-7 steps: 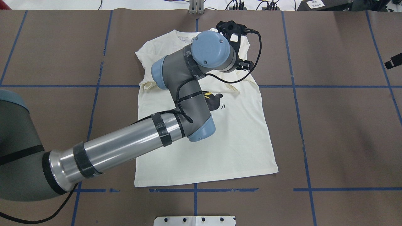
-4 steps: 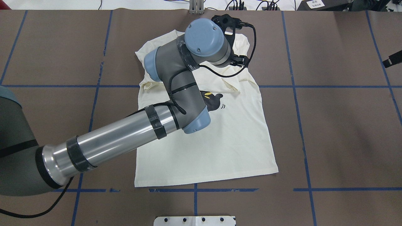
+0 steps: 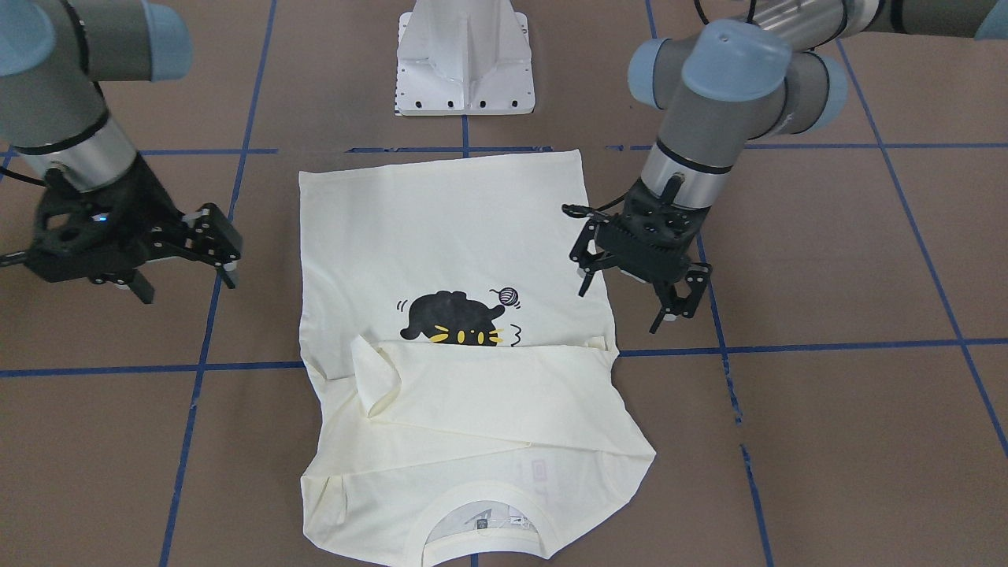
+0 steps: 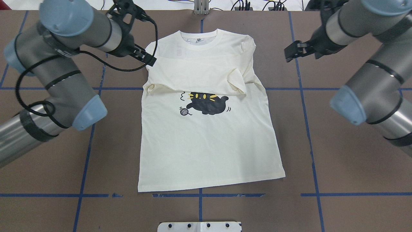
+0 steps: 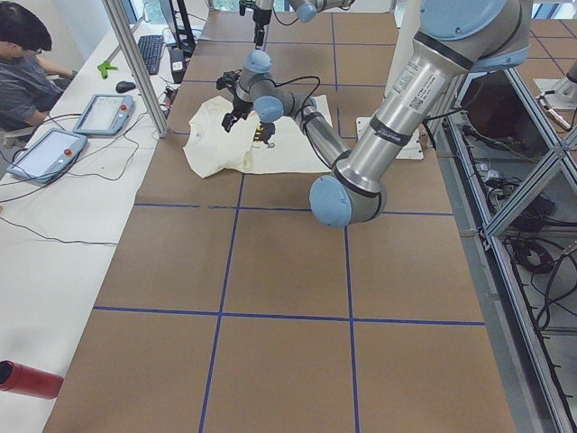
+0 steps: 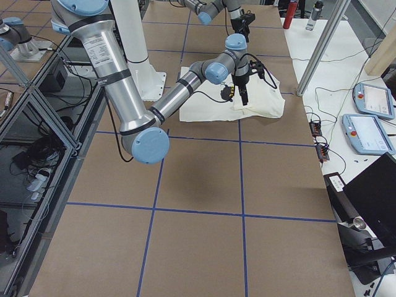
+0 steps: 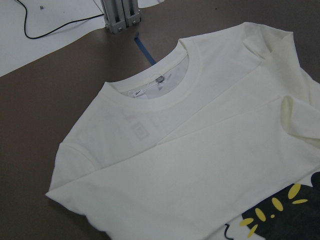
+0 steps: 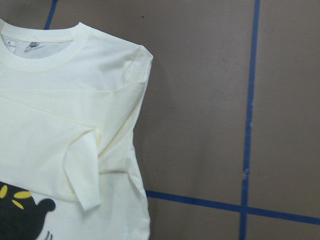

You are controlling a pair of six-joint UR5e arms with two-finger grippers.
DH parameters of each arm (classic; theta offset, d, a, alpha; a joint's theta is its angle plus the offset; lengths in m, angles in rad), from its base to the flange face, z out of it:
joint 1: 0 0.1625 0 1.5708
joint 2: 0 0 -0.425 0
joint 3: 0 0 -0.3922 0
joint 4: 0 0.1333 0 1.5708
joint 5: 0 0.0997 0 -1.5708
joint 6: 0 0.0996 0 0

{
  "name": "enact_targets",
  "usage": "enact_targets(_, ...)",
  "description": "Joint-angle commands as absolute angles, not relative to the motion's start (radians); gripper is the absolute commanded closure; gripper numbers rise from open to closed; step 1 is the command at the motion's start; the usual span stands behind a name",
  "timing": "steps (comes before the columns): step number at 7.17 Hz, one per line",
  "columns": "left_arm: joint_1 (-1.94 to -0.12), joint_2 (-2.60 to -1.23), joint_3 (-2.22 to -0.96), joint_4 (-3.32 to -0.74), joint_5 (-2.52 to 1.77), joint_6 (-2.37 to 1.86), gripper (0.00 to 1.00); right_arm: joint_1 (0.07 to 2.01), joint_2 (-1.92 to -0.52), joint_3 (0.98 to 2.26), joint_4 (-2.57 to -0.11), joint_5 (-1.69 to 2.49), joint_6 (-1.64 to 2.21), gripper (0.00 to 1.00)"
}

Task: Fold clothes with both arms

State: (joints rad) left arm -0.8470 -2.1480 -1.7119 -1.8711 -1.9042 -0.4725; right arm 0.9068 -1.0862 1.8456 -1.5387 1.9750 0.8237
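The cream-white shirt (image 4: 209,141) lies flat and print-up in the middle of the table, collar (image 4: 201,40) at the far side. Both long sleeves are folded across the chest, covering the top of the black cat print (image 4: 207,103). My left gripper (image 4: 146,58) hovers by the shirt's left shoulder, open and empty; the front-facing view shows its fingers spread (image 3: 628,299). My right gripper (image 4: 294,51) hangs off the shirt's right shoulder over bare table, also open and empty (image 3: 185,272). Each wrist view looks down on its shoulder of the shirt (image 7: 200,150) (image 8: 60,110).
Blue tape lines grid the brown table (image 4: 338,145). The white pedestal base (image 3: 465,63) stands at the near edge, and an aluminium post (image 4: 201,8) at the far edge. A person (image 5: 22,72) sits at a side bench with tablets and cables.
My left arm has pulled back from over the shirt's far right shoulder to the left shoulder side. The right arm has swung in from the right edge.
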Motion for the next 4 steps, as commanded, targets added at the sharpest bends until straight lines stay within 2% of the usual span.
enact_targets(1, -0.920, -2.006, -1.782, -1.908, -1.999, -0.436, 0.00, 0.761, -0.910, 1.679, -1.545, 1.805, 0.948, 0.04)
enact_targets(2, -0.919, -1.997, -1.789, -1.908, -1.994, -0.449, 0.00, 0.727, -0.837, 1.586, -1.543, 1.751, 0.966, 0.07)
enact_targets(4, -0.917, -1.997, -1.790, -1.913, -1.994, -0.527, 0.00, 0.719, -0.787, 1.496, -1.539, 1.746, 0.956, 0.11)
